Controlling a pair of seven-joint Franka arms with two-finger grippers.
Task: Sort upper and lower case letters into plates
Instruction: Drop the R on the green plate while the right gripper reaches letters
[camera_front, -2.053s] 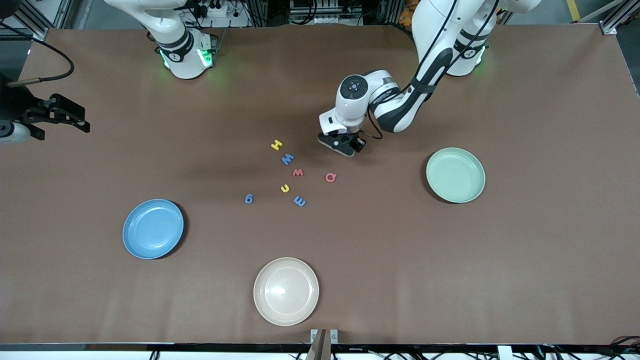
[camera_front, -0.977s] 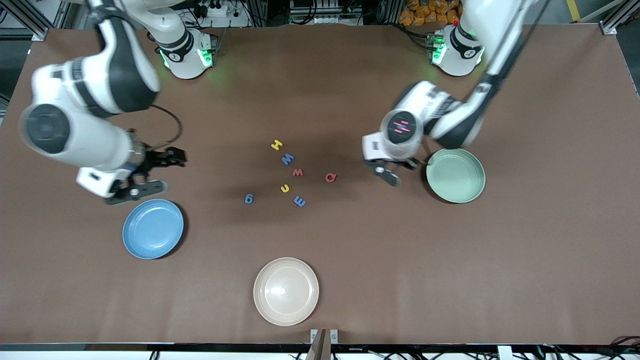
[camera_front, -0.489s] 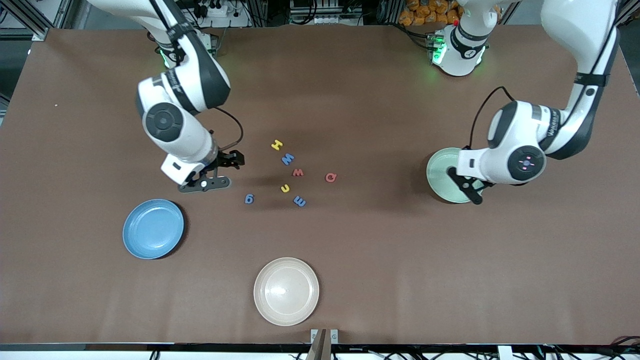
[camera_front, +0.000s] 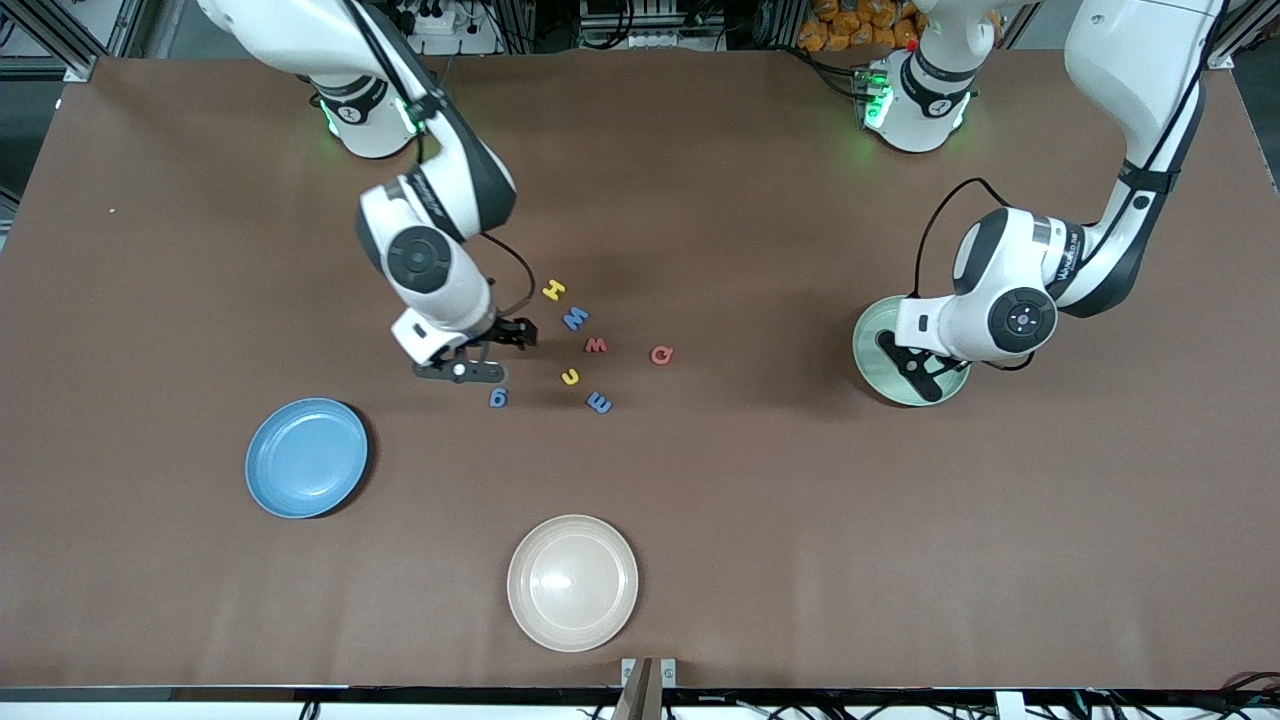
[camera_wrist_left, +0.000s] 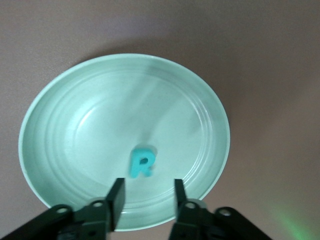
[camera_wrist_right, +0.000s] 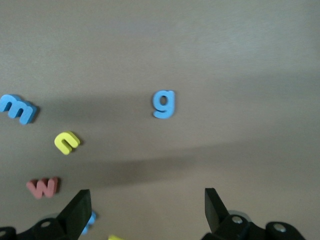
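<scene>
Hovering over the mint green plate (camera_front: 880, 365) at 3 o'clock on the table (camera_front: 900, 560): left gripper (camera_wrist_left: 146, 197), jaws parted, holding nothing, teal R (camera_wrist_left: 141, 163) lying loose in the plate below. Poised above the blue g (camera_wrist_right: 164, 103) near the table's middle: right gripper (camera_wrist_right: 145, 205), spread wide, empty. Scattered beside g: blue m (camera_wrist_right: 19, 109), yellow c (camera_wrist_right: 66, 142), red w (camera_wrist_right: 44, 187). Sitting at 8 o'clock: sky blue plate (camera_front: 306, 458).

We see the right gripper (camera_front: 470, 371) crowding the small blue foam letter g (camera_front: 498, 398); the yellow c (camera_front: 570, 376) and blue m (camera_front: 599, 403) sit close together. The left gripper (camera_front: 925, 365) covers the pale mint green round plate (camera_front: 868, 350), perhaps blocking its teal letter R (camera_wrist_left: 141, 163).
</scene>
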